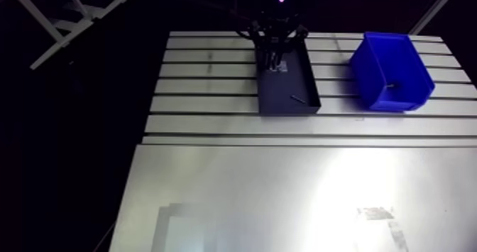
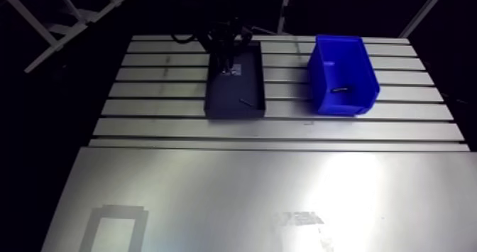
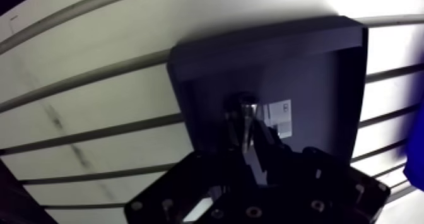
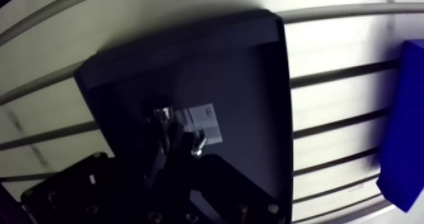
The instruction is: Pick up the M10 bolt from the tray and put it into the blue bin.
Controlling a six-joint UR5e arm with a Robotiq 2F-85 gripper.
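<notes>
A black tray lies on the slotted table, and the blue bin stands to its right. My gripper reaches down into the tray's far end. In the wrist view a shiny steel bolt stands between the dark fingers of the gripper, which look shut on the bolt just over the tray floor. A white label lies on the tray floor beside the bolt. The fingertips are dark and hard to make out.
Another thin dark bolt lies near the tray's front right corner. A small dark part rests inside the blue bin. A smooth metal sheet covers the near half of the table. A white frame stands far left.
</notes>
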